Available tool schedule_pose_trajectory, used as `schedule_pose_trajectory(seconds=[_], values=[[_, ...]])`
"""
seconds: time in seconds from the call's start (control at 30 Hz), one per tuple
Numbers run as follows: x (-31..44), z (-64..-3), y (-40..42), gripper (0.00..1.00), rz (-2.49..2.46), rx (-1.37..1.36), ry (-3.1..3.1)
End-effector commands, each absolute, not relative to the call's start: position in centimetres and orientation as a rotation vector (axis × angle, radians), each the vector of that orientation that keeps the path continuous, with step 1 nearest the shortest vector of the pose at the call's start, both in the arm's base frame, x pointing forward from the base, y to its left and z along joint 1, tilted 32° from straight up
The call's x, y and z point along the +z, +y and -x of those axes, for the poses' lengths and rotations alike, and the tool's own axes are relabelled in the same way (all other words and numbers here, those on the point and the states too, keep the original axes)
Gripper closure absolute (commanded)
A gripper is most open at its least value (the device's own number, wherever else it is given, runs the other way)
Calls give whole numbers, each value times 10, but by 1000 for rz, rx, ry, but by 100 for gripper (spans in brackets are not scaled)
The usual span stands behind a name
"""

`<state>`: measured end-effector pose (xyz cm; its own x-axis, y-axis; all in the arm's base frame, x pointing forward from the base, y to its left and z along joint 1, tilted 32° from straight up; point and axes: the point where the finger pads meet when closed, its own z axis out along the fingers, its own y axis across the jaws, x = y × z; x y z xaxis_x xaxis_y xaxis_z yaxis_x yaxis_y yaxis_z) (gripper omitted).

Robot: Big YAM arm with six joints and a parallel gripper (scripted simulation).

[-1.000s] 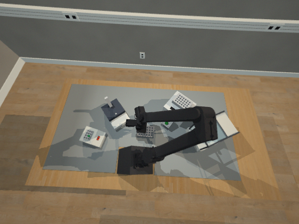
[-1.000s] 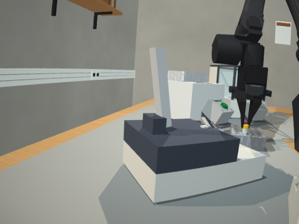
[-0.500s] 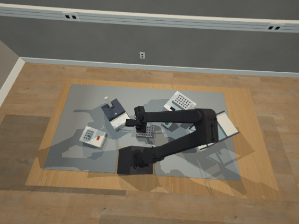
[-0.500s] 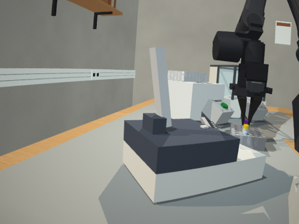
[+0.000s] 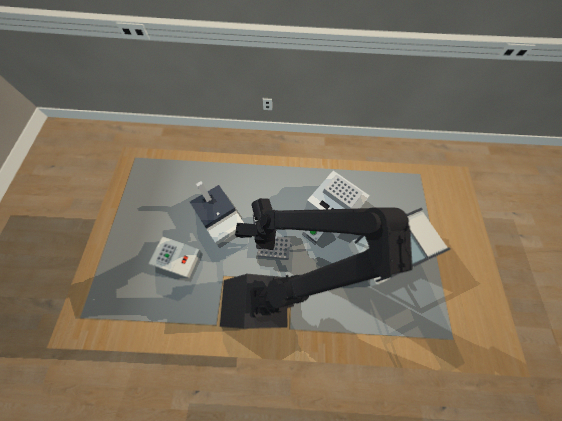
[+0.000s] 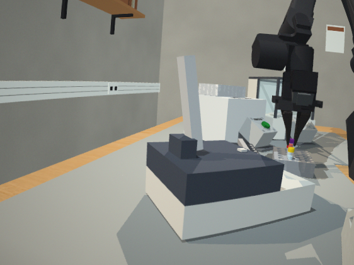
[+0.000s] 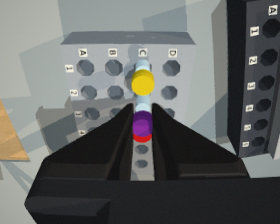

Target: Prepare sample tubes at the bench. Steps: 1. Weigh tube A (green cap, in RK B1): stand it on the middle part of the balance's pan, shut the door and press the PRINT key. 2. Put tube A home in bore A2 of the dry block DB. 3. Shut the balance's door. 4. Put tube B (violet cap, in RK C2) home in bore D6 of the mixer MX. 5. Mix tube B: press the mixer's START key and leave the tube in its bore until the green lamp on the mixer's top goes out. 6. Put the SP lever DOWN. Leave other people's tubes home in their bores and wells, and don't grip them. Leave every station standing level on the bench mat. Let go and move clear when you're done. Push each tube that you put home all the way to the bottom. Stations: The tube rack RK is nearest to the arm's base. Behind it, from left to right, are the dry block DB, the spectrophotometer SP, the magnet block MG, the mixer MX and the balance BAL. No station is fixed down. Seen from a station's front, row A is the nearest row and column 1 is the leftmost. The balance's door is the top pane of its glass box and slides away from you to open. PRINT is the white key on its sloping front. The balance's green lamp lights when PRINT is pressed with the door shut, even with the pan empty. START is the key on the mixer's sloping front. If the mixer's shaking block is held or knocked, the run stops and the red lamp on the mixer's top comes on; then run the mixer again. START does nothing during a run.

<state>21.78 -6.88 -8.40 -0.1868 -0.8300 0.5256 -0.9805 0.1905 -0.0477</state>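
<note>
My gripper [image 6: 293, 144] [image 7: 142, 112] is shut on tube B, just under its violet cap [image 6: 291, 141] [image 7: 142, 123]. The tube hangs upright over the rack RK [image 5: 273, 256] [image 6: 294, 168] [image 7: 97, 54], its cap higher than the red cap [image 7: 142, 138] behind it; its lower end is hidden. A yellow-capped tube [image 6: 291, 150] [image 7: 143, 82] stands in column 1, row C. A green cap [image 5: 166, 255] sits in the dry block at left; its bore is too small to read. The mixer MX [image 5: 313, 200] [image 6: 214, 117] has a green key [image 5: 313, 232] [image 6: 265, 124] on its sloping front.
The spectrophotometer SP [image 5: 217, 211] [image 6: 233, 183] carries a tall pale bar [image 5: 203, 191] [image 6: 191, 104]. A dark block [image 7: 237, 75] with bores lies beyond the rack. The balance BAL [image 5: 428, 233] is at right, partly behind the arm; its door position is unclear.
</note>
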Motion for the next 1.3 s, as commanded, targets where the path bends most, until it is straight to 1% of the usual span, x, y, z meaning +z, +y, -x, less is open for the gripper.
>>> schedule_pose_trajectory(seconds=[0.0,1.27], values=[[-77,-235,-62,91,-1710,565,-2110],[-74,-226,-62,91,-1702,545,-2097]])
